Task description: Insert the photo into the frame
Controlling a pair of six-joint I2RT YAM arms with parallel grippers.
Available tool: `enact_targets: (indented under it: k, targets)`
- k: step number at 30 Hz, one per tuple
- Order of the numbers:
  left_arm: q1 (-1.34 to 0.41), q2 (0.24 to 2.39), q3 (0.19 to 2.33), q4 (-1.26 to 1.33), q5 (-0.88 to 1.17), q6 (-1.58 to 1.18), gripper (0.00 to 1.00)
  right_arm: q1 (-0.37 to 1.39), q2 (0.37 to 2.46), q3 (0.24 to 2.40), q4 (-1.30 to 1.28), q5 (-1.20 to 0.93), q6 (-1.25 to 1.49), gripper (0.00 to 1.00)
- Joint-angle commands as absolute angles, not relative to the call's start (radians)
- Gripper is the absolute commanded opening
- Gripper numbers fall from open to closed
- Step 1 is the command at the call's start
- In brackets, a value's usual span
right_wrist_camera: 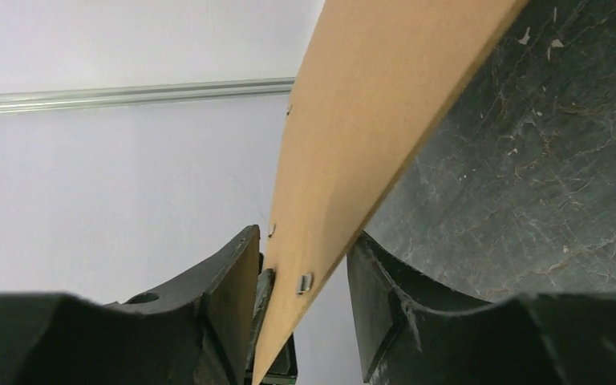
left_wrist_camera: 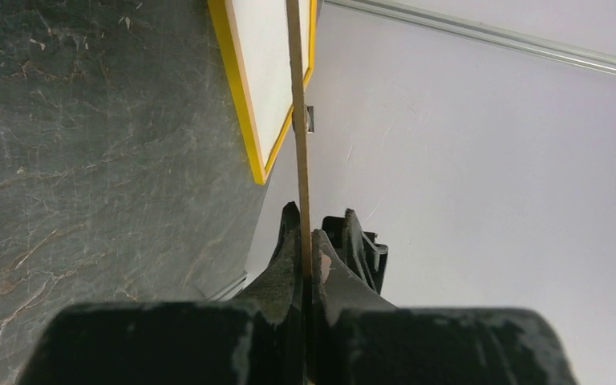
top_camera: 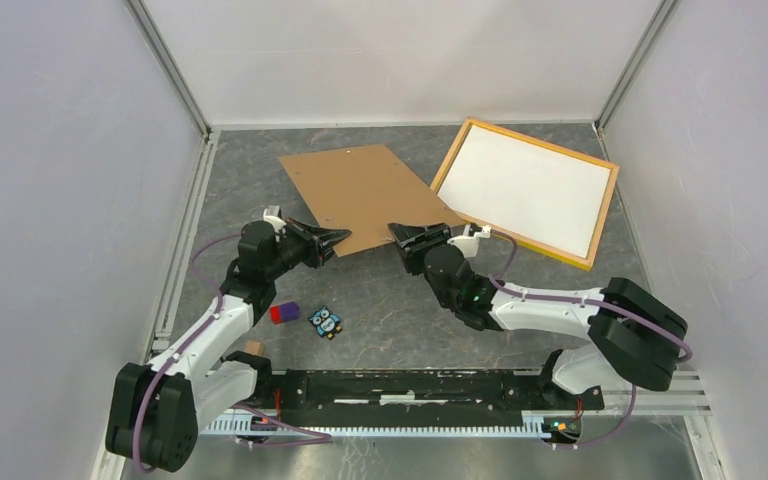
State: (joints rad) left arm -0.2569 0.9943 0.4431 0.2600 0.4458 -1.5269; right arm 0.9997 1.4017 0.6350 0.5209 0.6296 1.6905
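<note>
Brown board (top_camera: 365,195) is held up in the air over the far middle of the dark table (top_camera: 400,300), its right corner over the near-left edge of the frame (top_camera: 545,144). The frame lies flat at far right, close to the wall. The photo (top_camera: 525,190) lies inside it, plain white side up, no print showing. A small purple-and-red block (top_camera: 283,313) and a little owl figure (top_camera: 326,322) lie near the left arm, well apart from the board. The left gripper (top_camera: 338,238) is pinched on the board's near edge; in its wrist view the board stands edge-on between the closed fingers (left_wrist_camera: 285,269). The right gripper (top_camera: 400,232) straddles the board's near right edge, with its fingers (right_wrist_camera: 385,313) apart and the board slanting through the gap. Neither gripper touches the frame or photo; the board lies between them.
</note>
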Motion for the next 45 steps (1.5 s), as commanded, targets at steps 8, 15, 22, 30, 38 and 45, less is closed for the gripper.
enact_targets:
  k: [8, 15, 22, 30, 38, 45]
  targets:
    - [-0.261, 0.994, 0.444, 0.448, 0.469, -1.404, 0.02, 1.016, 1.443, 0.636, 0.596, 0.749, 1.748, 0.46]
    - [-0.262, 0.981, 0.411, 0.503, 0.475, -1.404, 0.02, 0.988, 1.416, 0.608, 0.56, 0.763, 1.747, 0.41]
    - [-0.265, 0.961, 0.39, 0.501, 0.488, -1.391, 0.02, 0.964, 1.422, 0.588, 0.591, 0.748, 1.728, 0.24]
    - [-0.283, 0.917, 0.386, 0.394, 0.484, -1.303, 0.02, 0.93, 1.42, 0.552, 0.645, 0.703, 1.701, 0.0]
    - [-0.301, 0.917, 0.4, 0.397, 0.471, -1.287, 0.02, 0.907, 1.481, 0.579, 0.685, 0.684, 1.709, 0.33]
    - [-0.326, 0.928, 0.394, 0.397, 0.45, -1.281, 0.02, 0.896, 1.536, 0.608, 0.732, 0.653, 1.755, 0.26]
